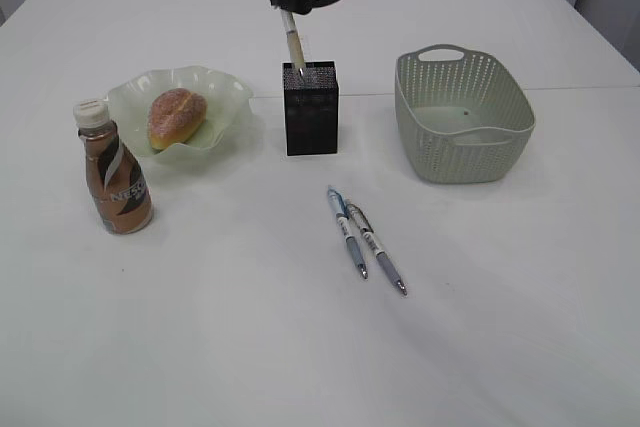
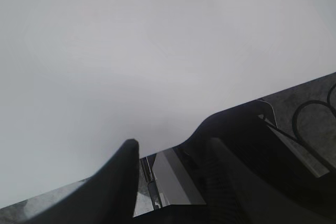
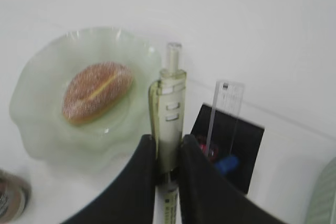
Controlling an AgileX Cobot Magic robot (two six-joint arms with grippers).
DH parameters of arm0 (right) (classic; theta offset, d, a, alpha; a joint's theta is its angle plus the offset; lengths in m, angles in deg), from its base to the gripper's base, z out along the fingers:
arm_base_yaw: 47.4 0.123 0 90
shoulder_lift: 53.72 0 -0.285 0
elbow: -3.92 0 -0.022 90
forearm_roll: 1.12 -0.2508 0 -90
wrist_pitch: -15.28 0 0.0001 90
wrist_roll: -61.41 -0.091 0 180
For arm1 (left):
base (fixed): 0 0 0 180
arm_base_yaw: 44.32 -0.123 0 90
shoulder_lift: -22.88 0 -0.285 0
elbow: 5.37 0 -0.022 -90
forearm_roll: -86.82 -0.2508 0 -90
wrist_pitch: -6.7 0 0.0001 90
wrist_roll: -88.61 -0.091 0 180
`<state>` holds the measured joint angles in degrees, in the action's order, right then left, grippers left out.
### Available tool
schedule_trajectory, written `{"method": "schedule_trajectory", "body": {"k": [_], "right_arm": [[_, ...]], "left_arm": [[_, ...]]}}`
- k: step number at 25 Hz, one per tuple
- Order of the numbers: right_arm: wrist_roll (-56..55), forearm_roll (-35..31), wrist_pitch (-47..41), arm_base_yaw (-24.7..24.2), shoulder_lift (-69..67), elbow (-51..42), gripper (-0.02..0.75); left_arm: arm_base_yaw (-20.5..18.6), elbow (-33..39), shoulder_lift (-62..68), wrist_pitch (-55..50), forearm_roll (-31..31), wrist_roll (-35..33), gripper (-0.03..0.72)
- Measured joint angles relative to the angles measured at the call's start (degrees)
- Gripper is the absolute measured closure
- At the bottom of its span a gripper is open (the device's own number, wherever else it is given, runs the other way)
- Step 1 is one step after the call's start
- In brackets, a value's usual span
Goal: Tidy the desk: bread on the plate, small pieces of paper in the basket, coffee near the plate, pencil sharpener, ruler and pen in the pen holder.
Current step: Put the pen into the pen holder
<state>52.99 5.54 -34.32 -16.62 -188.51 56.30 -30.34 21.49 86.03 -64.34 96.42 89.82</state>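
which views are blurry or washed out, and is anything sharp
Exterior view: sharpest, even soft light, faint shadows under the pen holder and basket. Right wrist view: soft overall; bread and plate hazy, the held pen clearer, background blown white. Left wrist view: mostly featureless pale table, dark tool blurred.

The right gripper (image 3: 167,156) is clamped on a pen (image 3: 169,119), positioned high at the far centre. The left gripper (image 2: 170,153) has its jaws parted, gripping nothing, over bare worktop (image 2: 131,51).
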Motion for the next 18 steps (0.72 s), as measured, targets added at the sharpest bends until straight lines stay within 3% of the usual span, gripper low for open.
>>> {"method": "schedule_trajectory", "body": {"k": [7, 18], "right_arm": [[0.12, 8.97, 14.64, -0.38, 0.00, 0.00, 0.654], [0.12, 10.88, 47.83, -6.74, 0.00, -12.87, 0.654]], "left_arm": [[0.00, 0.00, 0.00, 3.47, 0.00, 0.00, 0.381], [0.00, 0.00, 0.00, 9.21, -3.60, 0.00, 0.381]]}}
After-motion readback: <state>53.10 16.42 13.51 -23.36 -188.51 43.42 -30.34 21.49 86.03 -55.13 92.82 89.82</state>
